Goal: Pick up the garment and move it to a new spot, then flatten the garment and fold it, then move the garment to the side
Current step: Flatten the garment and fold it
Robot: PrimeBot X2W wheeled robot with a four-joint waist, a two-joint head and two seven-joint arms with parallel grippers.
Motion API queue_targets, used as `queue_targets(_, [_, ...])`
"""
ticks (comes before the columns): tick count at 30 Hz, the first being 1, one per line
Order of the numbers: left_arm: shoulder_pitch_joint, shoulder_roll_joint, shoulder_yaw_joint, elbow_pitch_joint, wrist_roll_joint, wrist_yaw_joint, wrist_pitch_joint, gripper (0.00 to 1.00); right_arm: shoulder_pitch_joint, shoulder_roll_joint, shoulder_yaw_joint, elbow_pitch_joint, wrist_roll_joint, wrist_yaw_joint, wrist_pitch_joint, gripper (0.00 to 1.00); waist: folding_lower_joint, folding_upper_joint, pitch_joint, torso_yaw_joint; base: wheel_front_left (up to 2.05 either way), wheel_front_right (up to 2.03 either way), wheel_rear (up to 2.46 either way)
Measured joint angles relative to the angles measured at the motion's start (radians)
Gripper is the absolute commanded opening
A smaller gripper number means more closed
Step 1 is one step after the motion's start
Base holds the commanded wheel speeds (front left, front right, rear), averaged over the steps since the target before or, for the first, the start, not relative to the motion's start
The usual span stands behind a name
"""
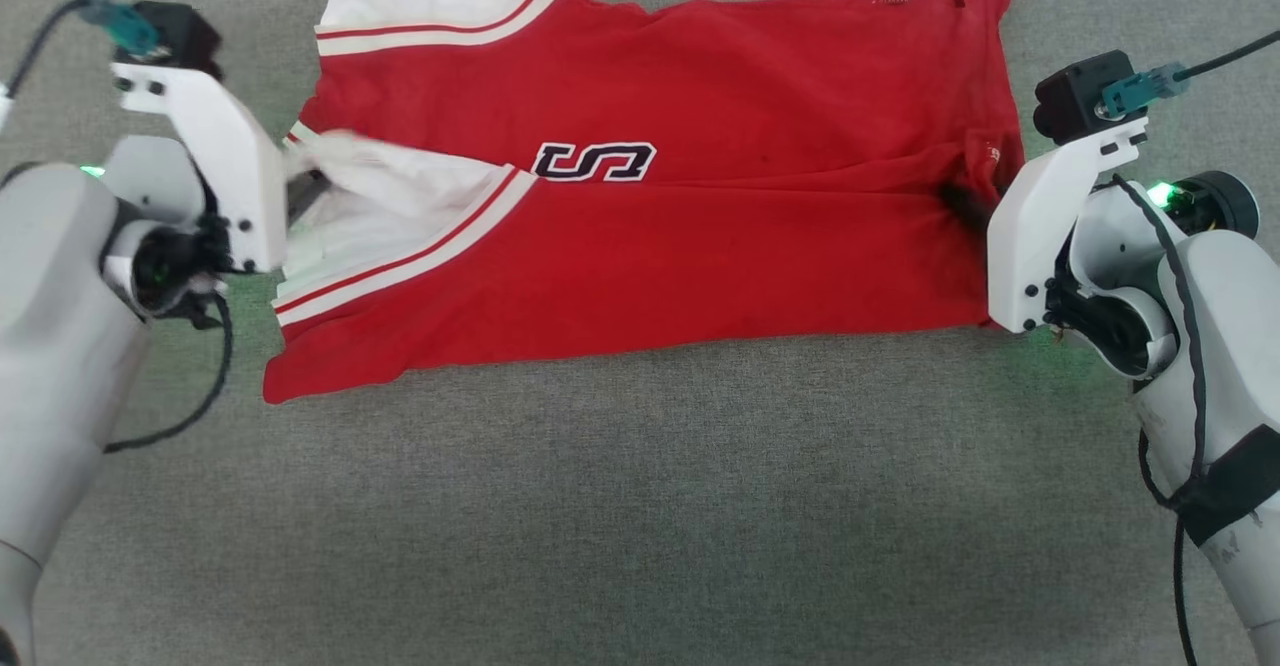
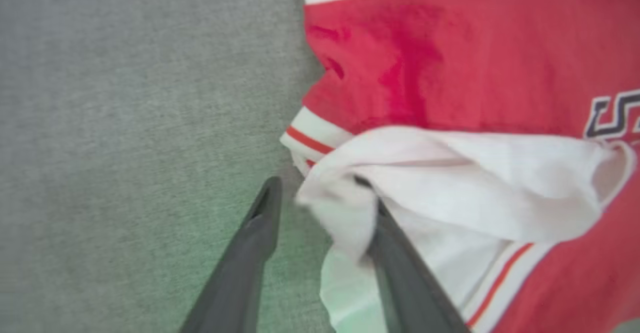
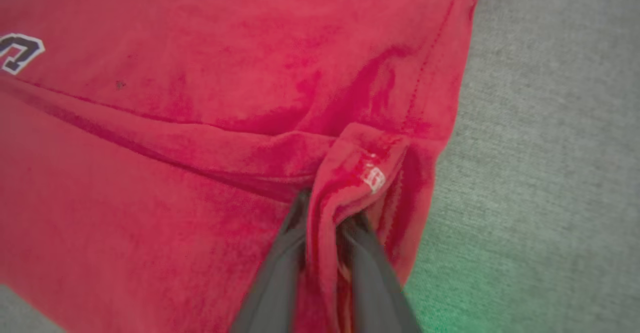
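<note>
Garment (image 1: 700, 276): lay flat on the grey desk (image 1: 640, 506), its lower half folded up to the letter badge (image 1: 593, 161).
Left hand (image 2: 320, 193): left of the badge, fingers (image 2: 250, 253) spread, white sleeve (image 2: 450, 173) draped over one.
Right hand (image 3: 325, 233): right of the badge, pinching a red hem fold (image 3: 360, 173).
Advice: best was to free both ends fully, then draw away from the badge, low, so nothing dragged.

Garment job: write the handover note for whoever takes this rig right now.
Left gripper: open, white sleeve end draped over one finger.
Right gripper: shut on a red fold at the edge of the garment.
Position: it lies spread on the grey surface, a fold edge running across its middle.
Done: flattened, first fold seemingly laid.
Left: release, finish folding, move it aside.
</note>
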Motion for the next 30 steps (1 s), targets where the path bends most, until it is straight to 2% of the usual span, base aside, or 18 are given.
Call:
queue_targets(4, [-0.020, 0.004, 0.016, 0.009, -0.011, 0.003, -0.008, 1.00, 0.006, -0.002, -0.016, -0.018, 0.002, 0.000, -0.022, 1.00, 0.0000, 0.0000, -0.010, 0.004, 0.00, 0.00, 0.00])
queue_targets(7, [-0.019, 0.022, 0.016, -0.017, -0.017, 0.006, 0.003, 1.00, 0.036, -0.018, -0.039, -0.062, 0.001, 0.000, -0.081, 1.00, 0.0000, 0.0000, -0.023, 0.012, 0.00, 0.00, 0.00])
queue_targets(12, [0.012, 0.075, 0.018, -0.131, -0.025, 0.046, 0.034, 1.00, 0.091, -0.017, -0.117, -0.144, -0.037, -0.001, -0.210, 1.00, 0.0000, 0.0000, -0.048, 0.019, 0.00, 0.00, 0.00])
queue_targets(15, [0.070, 0.109, 0.022, -0.245, -0.045, 0.093, 0.064, 1.00, 0.142, -0.008, -0.183, -0.190, -0.065, -0.001, -0.278, 1.00, 0.0000, 0.0000, -0.064, 0.022, 0.00, 0.00, 0.00])
queue_targets(20, [0.195, 0.172, 0.022, -0.463, -0.072, 0.214, 0.121, 1.00, 0.239, 0.025, -0.286, -0.285, -0.102, -0.001, -0.331, 1.00, 0.0000, 0.0000, -0.082, 0.028, 0.00, 0.00, 0.00])
queue_targets(27, [0.330, 0.273, 0.035, -0.724, -0.116, 0.384, 0.179, 1.00, 0.377, 0.097, -0.414, -0.419, -0.146, -0.001, -0.314, 1.00, 0.0001, 0.0000, -0.085, 0.017, 0.00, 0.00, 0.00])
queue_targets(30, [0.371, 0.306, 0.036, -0.784, -0.118, 0.431, 0.188, 1.00, 0.419, 0.128, -0.452, -0.472, -0.160, -0.001, -0.303, 1.00, 0.0000, 0.0000, -0.084, 0.009, 0.00, 0.00, 0.00])
